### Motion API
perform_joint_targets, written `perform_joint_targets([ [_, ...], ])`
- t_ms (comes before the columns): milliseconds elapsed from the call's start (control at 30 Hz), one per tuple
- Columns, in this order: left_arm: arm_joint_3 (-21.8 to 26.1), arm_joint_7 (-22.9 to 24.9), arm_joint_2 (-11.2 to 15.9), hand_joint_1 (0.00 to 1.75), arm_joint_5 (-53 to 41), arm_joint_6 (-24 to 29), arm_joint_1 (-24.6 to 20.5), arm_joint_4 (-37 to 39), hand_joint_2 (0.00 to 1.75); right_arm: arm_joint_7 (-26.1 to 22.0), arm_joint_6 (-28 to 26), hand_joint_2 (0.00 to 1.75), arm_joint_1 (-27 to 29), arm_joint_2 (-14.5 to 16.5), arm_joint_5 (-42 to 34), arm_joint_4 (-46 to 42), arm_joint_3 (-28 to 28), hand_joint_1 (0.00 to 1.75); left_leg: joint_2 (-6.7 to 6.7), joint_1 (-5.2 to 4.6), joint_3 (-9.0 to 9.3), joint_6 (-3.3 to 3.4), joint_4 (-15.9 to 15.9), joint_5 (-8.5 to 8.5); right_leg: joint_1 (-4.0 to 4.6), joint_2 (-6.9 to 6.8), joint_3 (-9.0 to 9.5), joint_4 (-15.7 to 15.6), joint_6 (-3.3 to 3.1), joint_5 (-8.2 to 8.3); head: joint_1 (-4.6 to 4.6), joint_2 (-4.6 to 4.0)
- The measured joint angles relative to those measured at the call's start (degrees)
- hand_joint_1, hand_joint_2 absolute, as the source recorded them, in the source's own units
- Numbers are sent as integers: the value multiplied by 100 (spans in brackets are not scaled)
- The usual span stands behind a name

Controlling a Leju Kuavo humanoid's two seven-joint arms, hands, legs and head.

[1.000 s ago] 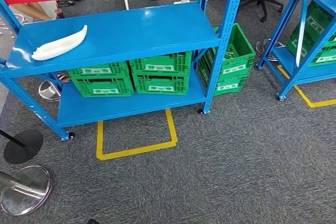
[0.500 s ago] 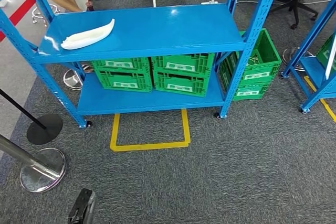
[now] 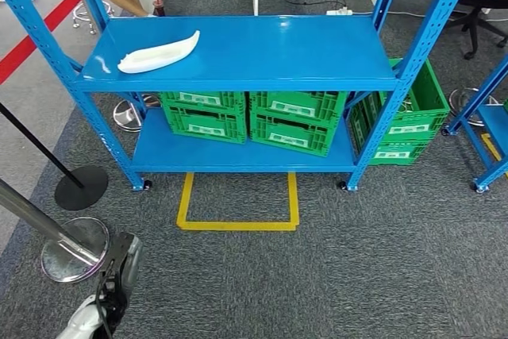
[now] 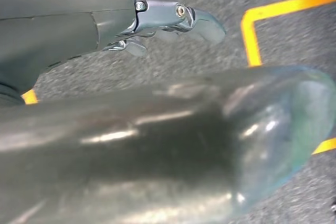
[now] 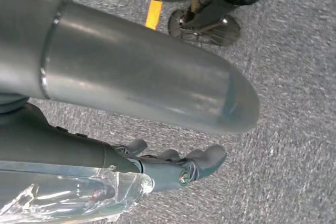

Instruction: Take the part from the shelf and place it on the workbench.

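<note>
Our left hand (image 3: 121, 267) hanging low over grey carpet, fingers (image 4: 198, 22) straight, apart, empty, our right hand (image 5: 174, 166) likewise, long white moulded plastic part (image 3: 159, 52) near blue metal shelf's (image 3: 270, 61) left edge

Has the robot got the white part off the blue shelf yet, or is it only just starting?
Only just starting. The white part lies on the blue shelf, untouched. The left hand hangs low over the carpet holding nothing, and the right hand is empty too. Left to do: step up to the yellow floor square, reach and grip the part, then carry it to the workbench.
</note>
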Motion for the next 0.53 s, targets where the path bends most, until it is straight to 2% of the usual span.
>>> perform_joint_targets([
  [100,-80,28,70,0,71,-20,-258,83,0,115,-310,0,-25,-321,-512,140,665,0,11,12,4,-73,15,-46,9,8,34,-31,-117,-47,-4,0],
  [167,-122,30,99,0,97,-16,-348,111,0,172,-431,0,-32,-478,-735,184,1006,0,63,21,-158,-139,343,-198,-13,2,79,-53,-190,-76,-23,0],
  [200,-142,30,109,0,121,-11,-389,130,0,209,-519,0,-39,-559,-892,206,1179,0,89,27,-360,-166,691,-321,-17,-3,103,-56,-213,-99,-33,0],
  [267,-183,33,131,0,211,-3,-489,202,0,277,-793,0,-82,-763,-1366,275,1611,0,106,40,-891,-199,1477,-525,-23,-13,159,-57,-233,-163,-38,0],
  [300,-204,38,141,0,264,-7,-550,252,0,308,-971,0,-120,-884,-1662,317,1867,0,108,45,-1095,-203,1705,-501,-27,-14,200,-57,-230,-201,-40,0],
  [333,-227,46,154,0,320,-15,-624,310,0,331,-1168,0,-170,-1022,-1996,365,2173,0,109,49,-1195,-203,1718,-352,-32,-14,252,-57,-221,-243,-40,0],
  [367,-249,57,166,0,368,-25,-707,366,0,346,-1351,0,-228,-1158,-2304,411,2490,0,110,52,-1186,-199,1520,-102,-38,-14,316,-57,-207,-288,-39,0],
  [433,-285,84,194,0,426,-41,-891,480,0,360,-1611,0,-352,-1409,-2732,495,3109,0,132,52,-980,-186,808,443,-35,-16,437,-60,-158,-398,-43,0],
  [467,-300,98,205,0,439,-43,-970,528,0,364,-1685,0,-407,-1514,-2842,527,3375,0,146,47,-858,-165,492,561,-25,-14,486,-63,-122,-463,-49,0],
  [500,-314,108,214,0,448,-42,-1026,567,0,367,-1748,0,-450,-1611,-2916,553,3610,0,157,39,-764,-139,281,584,-14,-16,533,-90,-85,-521,-53,0],
  [533,-322,115,218,0,452,-42,-1055,590,0,369,-1775,0,-473,-1661,-2950,567,3726,0,163,32,-724,-125,198,550,-3,-16,550,-99,-63,-555,-56,0],
])
